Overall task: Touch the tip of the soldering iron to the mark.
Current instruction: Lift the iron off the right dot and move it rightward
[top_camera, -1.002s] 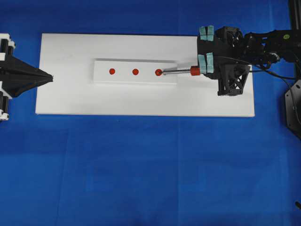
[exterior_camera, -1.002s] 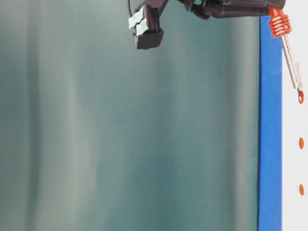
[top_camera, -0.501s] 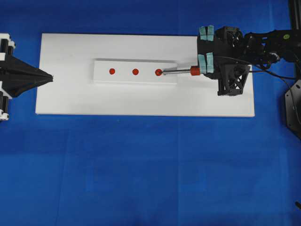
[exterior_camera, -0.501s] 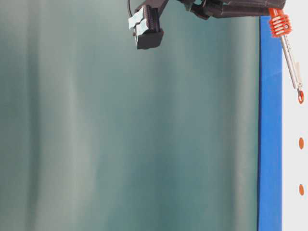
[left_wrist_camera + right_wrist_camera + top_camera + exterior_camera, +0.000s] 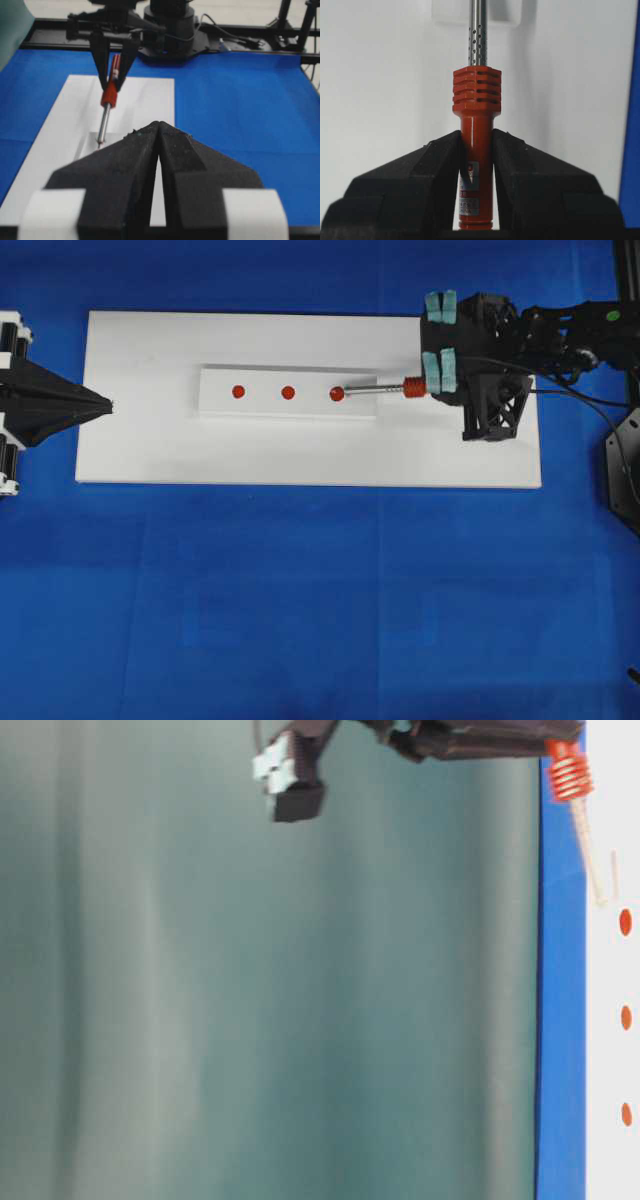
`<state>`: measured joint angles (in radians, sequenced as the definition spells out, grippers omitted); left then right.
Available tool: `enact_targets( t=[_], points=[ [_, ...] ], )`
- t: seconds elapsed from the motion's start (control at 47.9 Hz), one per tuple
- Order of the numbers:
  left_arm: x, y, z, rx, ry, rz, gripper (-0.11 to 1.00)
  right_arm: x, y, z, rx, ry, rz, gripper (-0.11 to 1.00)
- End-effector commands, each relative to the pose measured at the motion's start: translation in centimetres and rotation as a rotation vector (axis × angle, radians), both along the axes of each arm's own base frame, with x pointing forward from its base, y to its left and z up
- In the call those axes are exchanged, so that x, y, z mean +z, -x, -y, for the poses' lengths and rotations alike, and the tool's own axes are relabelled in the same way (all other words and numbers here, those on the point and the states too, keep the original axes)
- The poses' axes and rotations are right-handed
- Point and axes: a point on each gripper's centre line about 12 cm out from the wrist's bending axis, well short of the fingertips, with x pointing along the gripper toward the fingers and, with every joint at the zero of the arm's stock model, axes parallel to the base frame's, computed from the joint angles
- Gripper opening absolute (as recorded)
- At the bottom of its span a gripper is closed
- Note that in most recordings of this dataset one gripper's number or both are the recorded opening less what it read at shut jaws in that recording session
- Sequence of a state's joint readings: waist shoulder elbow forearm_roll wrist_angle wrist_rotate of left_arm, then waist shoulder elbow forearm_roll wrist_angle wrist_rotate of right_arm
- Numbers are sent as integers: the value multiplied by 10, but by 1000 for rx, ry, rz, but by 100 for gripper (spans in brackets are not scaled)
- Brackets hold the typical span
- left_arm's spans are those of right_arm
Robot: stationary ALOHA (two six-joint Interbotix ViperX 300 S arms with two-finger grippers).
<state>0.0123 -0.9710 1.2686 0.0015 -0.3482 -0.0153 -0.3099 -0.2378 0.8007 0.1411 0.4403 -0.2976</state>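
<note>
From overhead, the soldering iron (image 5: 385, 390) lay almost level across the picture, its long axis running right to left, tip pointing left at the rightmost of three red marks (image 5: 337, 394) on a raised white strip (image 5: 288, 392). The tip sat just at that mark's right edge; whether it touched I could not tell. The right claw (image 5: 438, 365) pinched the red handle, over the white board (image 5: 160, 440) on the blue worktop (image 5: 300, 600). The left claw (image 5: 105, 406) rested at the board's left edge, pressed together to a point.

In the table-level view, which was turned on its side, the iron (image 5: 580, 820) slanted down from the ribbed collar, its tip close to the top mark (image 5: 625, 922) but apart from it there.

From the left wrist, the iron (image 5: 106, 107) pointed toward the camera and downward, tip near the strip, beyond the shut left claw (image 5: 158, 131).

From the right wrist, the iron (image 5: 476, 130) pointed straight away up the picture, handle squeezed between the right claw's fingers (image 5: 435, 170). A small label (image 5: 470, 192) sat on the handle; its print was too fine to read.
</note>
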Motion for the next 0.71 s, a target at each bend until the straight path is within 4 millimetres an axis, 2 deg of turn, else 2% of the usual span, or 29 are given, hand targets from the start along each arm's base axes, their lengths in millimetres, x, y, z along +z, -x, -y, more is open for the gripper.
enact_targets(
  t=[0.0, 0.459, 0.563, 0.689],
  points=[
    [5, -2, 1, -4, 0, 15, 0, 29, -5, 2, -1, 23, 73, 6],
    [6, -2, 1, -3, 1, 23, 0, 113, 5, -3, 16, 66, 225, 6],
    [6, -1, 0, -2, 1, 26, 0, 122, 9, -4, 17, 75, 251, 6],
    [6, -1, 1, -3, 1, 26, 0, 121, 11, -5, 16, 75, 251, 6]
  ],
)
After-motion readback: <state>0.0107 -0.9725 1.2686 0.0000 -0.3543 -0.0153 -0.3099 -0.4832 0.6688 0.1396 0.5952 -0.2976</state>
